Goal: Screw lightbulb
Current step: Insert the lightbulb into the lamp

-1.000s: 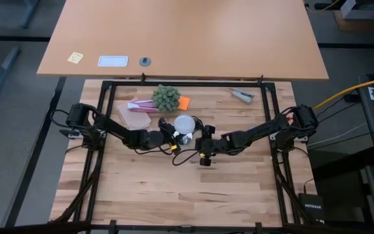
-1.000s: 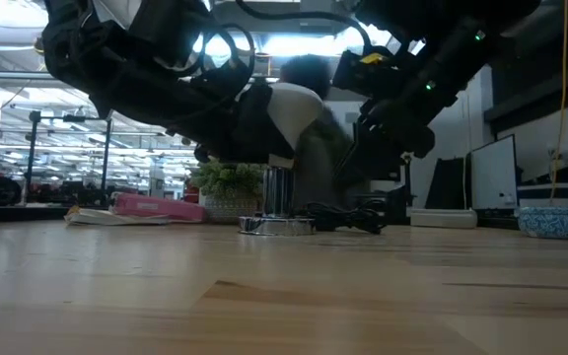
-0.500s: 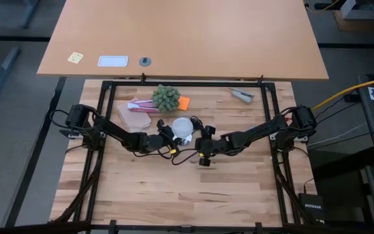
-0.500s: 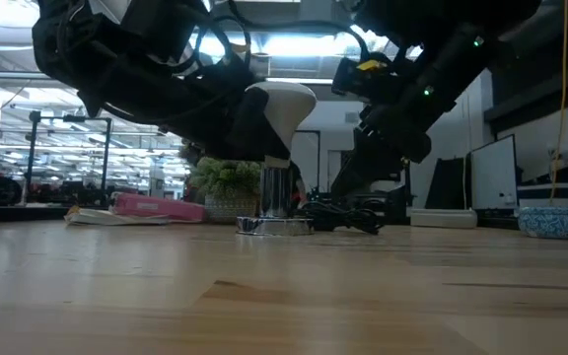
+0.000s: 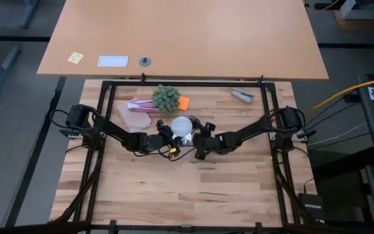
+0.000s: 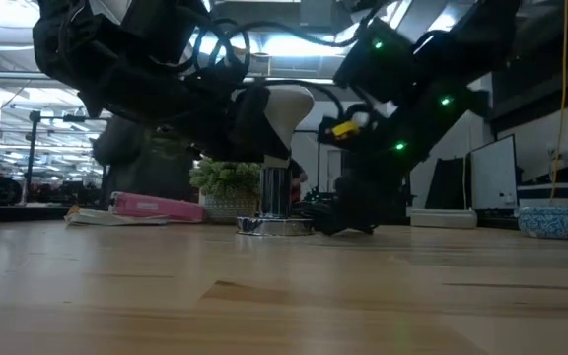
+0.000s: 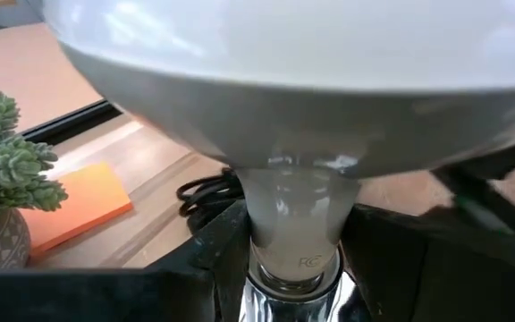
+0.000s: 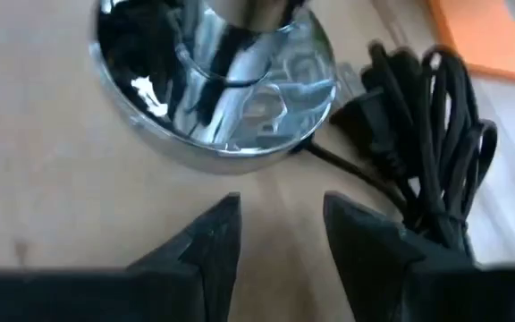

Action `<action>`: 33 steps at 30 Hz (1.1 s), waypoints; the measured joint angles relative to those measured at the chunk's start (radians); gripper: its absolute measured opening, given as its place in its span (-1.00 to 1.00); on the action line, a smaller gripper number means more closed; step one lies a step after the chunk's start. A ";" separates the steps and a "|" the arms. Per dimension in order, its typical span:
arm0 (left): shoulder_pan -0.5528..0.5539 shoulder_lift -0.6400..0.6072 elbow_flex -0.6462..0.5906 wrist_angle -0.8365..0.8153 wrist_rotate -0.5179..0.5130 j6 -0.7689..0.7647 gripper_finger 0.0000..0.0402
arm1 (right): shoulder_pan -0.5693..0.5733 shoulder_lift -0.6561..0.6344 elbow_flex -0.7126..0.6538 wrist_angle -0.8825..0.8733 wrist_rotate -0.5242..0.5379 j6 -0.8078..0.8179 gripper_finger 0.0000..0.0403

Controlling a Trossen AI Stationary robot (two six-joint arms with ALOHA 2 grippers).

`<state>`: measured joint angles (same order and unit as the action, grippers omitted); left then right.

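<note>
The frosted white lightbulb (image 6: pixel 279 106) stands upright with its metal base in the chrome socket (image 6: pixel 276 226), which rests flat on the wooden table. My left gripper (image 7: pixel 298 246) reaches in from the table's left and is shut on the bulb. My right gripper (image 8: pixel 280 224) is open, low over the table on the socket's right. Its fingertips are just short of the socket's rim (image 8: pixel 217 134) and next to the bundled black cord (image 8: pixel 427 116). Nothing is between its fingers. My left gripper pinches the bulb's narrow neck (image 7: pixel 298 215), just under the dome and above the screw base, between its two fingers (image 7: pixel 226 241). The fingers come nearly level from the table's left, one on each side. The bulb stands upright on the socket.
A potted succulent (image 5: pixel 166 97), an orange note (image 5: pixel 184 102) and a pink packet (image 5: pixel 138 104) lie just beyond the socket. A grey tool (image 5: pixel 242 95) lies at the far right. The near half of the table (image 5: pixel 187 188) is bare wood.
My right gripper has sunk toward the table and tipped further down, and it has come closer to the socket's right side, staying open. My left gripper has kept its hold on the bulb, which now stands straighter over the socket.
</note>
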<state>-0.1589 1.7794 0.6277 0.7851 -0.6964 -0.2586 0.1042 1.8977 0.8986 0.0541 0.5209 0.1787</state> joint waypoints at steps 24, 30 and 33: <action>0.001 0.000 0.000 -0.019 -0.002 -0.003 -0.25 | -0.145 0.047 -0.001 0.181 -0.044 -0.191 -0.17; 0.001 0.000 0.000 -0.019 -0.001 -0.003 -0.25 | -0.077 -0.055 -0.004 0.053 0.055 -0.236 -0.17; 0.002 0.000 0.000 -0.019 -0.001 -0.003 -0.25 | -0.039 -0.103 -0.003 -0.005 0.040 -0.198 -0.17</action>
<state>-0.1570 1.7790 0.6281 0.7658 -0.6971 -0.2615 0.0648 1.7949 0.8955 0.0489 0.5612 -0.0190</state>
